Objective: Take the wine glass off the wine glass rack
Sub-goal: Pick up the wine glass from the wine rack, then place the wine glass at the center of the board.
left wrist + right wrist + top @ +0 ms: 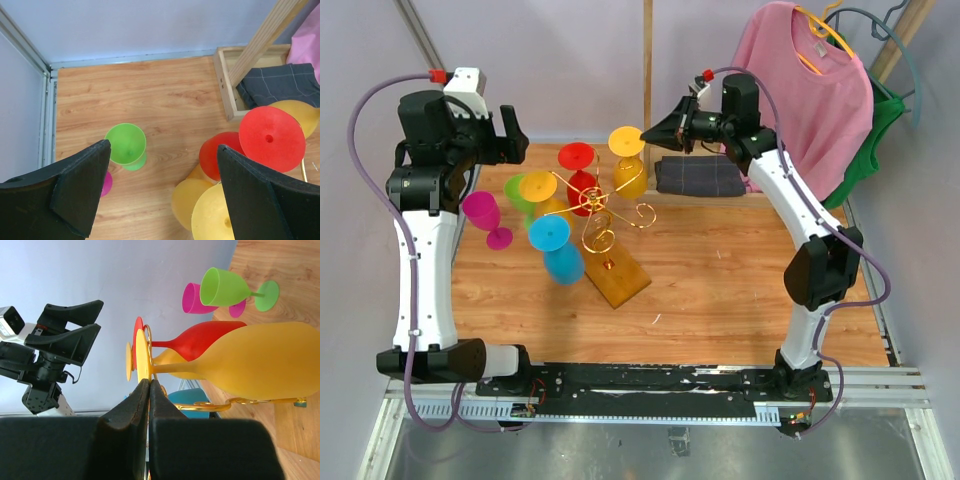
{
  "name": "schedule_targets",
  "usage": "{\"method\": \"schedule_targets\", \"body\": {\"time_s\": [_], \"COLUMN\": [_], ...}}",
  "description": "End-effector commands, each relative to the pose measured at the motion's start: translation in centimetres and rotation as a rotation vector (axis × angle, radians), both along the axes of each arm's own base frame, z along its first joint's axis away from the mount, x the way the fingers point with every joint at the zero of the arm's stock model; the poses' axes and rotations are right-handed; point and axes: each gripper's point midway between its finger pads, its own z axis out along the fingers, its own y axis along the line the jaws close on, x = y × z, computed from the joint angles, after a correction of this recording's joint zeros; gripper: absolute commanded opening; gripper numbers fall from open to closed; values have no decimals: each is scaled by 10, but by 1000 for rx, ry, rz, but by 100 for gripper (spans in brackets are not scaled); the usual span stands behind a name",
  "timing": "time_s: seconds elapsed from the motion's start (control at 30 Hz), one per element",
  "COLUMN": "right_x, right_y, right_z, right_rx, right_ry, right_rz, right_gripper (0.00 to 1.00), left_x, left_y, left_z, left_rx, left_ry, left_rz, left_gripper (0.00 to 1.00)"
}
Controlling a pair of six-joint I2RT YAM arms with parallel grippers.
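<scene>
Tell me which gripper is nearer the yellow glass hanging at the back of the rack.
Right. The right gripper, shut, sits just beside the yellow glass, at its foot. The left gripper, open, hovers across the rack, above the green glass.

— What sort of place is this?

— A robot lab, set up as a test cell. Two arms (420,250) are bolted to a metal rail (660,385) at the edge of a wood-topped table (740,300), with plain pale walls (125,25) boxing it in.

— And the clutter?

— Staged props: plastic glasses (560,245) in bright colours on a gold rack (605,225), a pink shirt (805,90) on a hanger, a folded cloth (700,175) — nothing lived-in.
</scene>
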Motion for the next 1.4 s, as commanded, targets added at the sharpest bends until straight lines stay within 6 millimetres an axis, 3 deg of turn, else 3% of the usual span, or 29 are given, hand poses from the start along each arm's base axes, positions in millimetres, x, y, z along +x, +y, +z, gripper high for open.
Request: {"method": "schedule_targets", "body": {"time_s": [0.0, 0.3, 0.47, 0.6, 0.73, 1.1, 1.37], "right_x": [15, 29, 29, 20, -2, -83, -125], "right_y": [-12, -51, -94, -131, -158, -155, -143], "right_z": [16, 19, 26, 42, 76, 179, 231], "right_rx": [26, 29, 15, 22, 35, 169, 327], "right_ry": [-50, -56, -71, -101, -163, -364, -505], "right_rz": [-38, -121, -192, -257, -295, -248, -184], "right_gripper": [1, 1, 1, 1, 1, 1, 1], "left_x": [2, 2, 2, 0, -4, -15, -30], "left_y": [-1, -1, -4, -16, -33, -98, -127], "left_z": [14, 22, 31, 45, 70, 100, 125], "left_rx": [11, 12, 8, -23, -77, -342, -514], "left_ry": [-40, -58, -65, -86, -128, -102, -123], "left_rz": [-5, -7, -27, -82, -165, -514, -713], "left_gripper": [92, 92, 92, 92, 93, 97, 97]}}
